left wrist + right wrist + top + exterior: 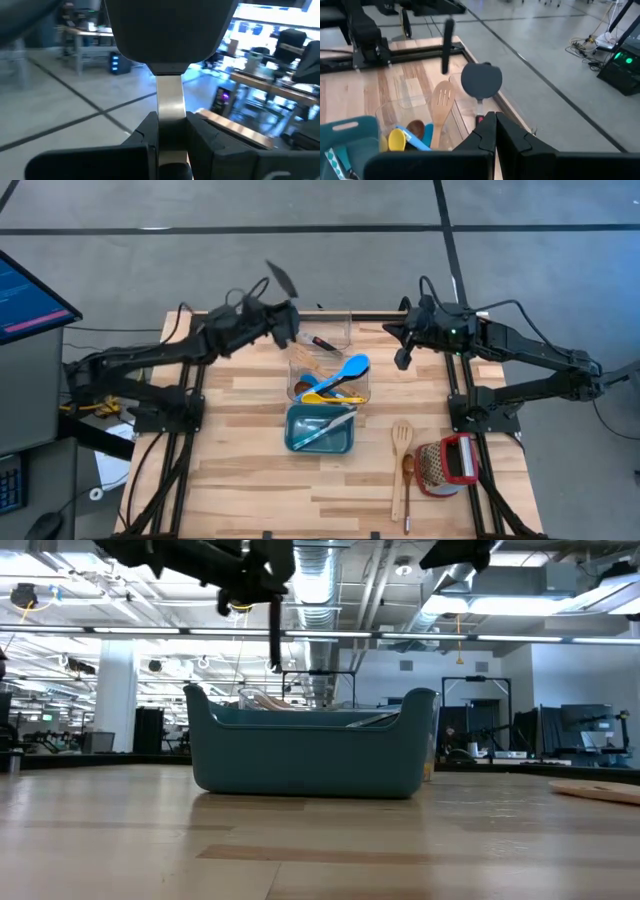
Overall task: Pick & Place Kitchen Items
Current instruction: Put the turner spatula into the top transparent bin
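Left gripper: raised over the table's far edge, clamped on a black spatula. Left wrist view alone shows the metal shank pinched between the fingers, blade filling the upper frame.

Right gripper: fingers closed, empty, hovering beside the clear bin.

Clear bin: blue spoon, yellow spoon; right wrist view adds a pale slotted spatula, brown spoon and black ladle.

Teal tub: long utensils, contents hidden in low view behind its wall.

Table: wooden spatula and wooden spoon lying loose; a red-and-metal item alongside, hard to identify.
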Robot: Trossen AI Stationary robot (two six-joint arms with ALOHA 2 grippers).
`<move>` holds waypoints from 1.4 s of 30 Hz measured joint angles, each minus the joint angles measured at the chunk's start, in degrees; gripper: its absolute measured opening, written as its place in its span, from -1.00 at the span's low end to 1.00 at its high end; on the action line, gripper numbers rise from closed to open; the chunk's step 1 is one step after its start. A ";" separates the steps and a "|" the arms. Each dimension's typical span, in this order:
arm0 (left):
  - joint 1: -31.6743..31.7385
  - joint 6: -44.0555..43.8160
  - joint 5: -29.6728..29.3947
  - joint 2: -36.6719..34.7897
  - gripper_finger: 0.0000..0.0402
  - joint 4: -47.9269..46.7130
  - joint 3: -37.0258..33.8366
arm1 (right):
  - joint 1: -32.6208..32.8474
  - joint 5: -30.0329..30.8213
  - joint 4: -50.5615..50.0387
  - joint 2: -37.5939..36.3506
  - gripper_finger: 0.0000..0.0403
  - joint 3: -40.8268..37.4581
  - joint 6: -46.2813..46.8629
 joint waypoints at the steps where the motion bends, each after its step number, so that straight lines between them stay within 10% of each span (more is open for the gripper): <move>1: 1.54 0.27 2.08 1.43 -0.80 -0.15 1.58 | 0.00 0.00 0.75 0.00 -1.00 -0.02 0.00; 17: 13.04 13.92 14.68 19.29 -0.79 -27.96 26.96 | 0.02 0.16 6.17 0.00 -1.00 0.00 10.86; 42: 14.78 15.32 24.29 36.00 -0.79 -33.35 29.72 | 0.04 0.17 5.69 0.50 -1.00 0.00 12.20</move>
